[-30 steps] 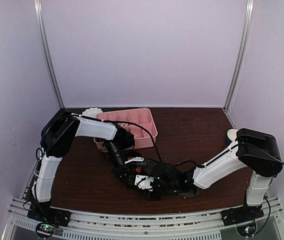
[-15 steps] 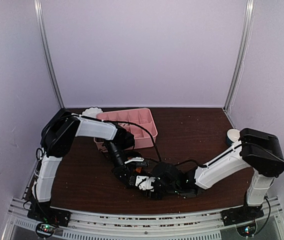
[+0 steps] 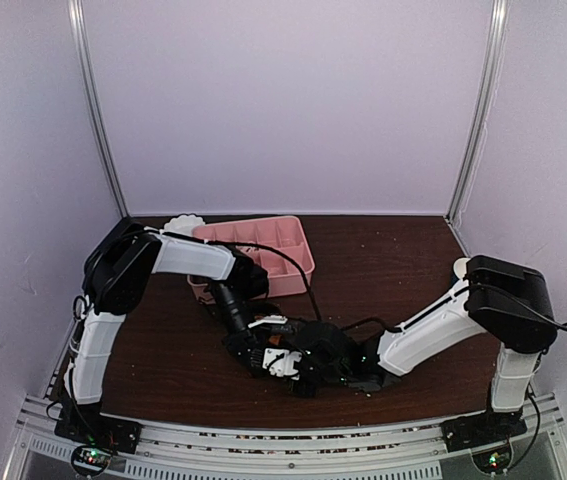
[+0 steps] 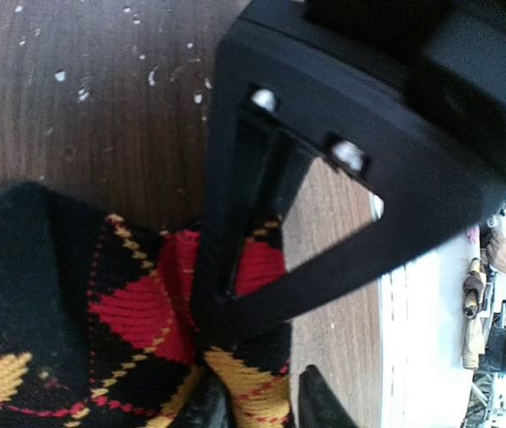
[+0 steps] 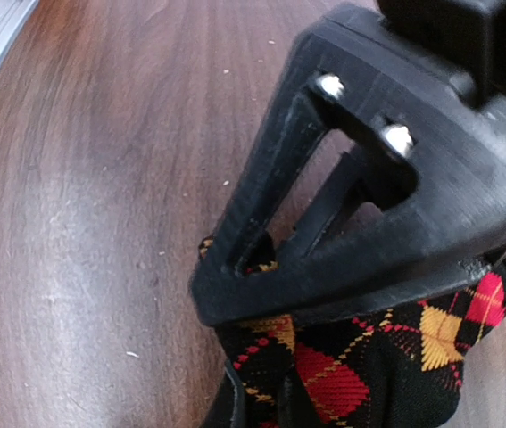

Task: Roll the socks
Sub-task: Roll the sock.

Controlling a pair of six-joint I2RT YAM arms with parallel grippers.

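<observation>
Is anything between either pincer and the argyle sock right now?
Nothing visible stands between them. The left pincer is open around the sock fabric, and the right pincer is closed on the same sock right beside it.

On the dark wooden counter point(image 3: 393, 250), a pink tray point(image 3: 263, 250) sits near the back edge, left of the middle. A small white bowl point(image 3: 183, 224) is just beside its left end, towards the back left corner. Both arms reach to the middle of the front edge. There the left tool point(image 3: 268, 352) and right tool point(image 3: 301, 375) crowd together (what lies between them is too dark to tell). A pale thing point(image 3: 461, 266) peeks out behind the right arm point(image 3: 433, 330), by the right edge.
</observation>
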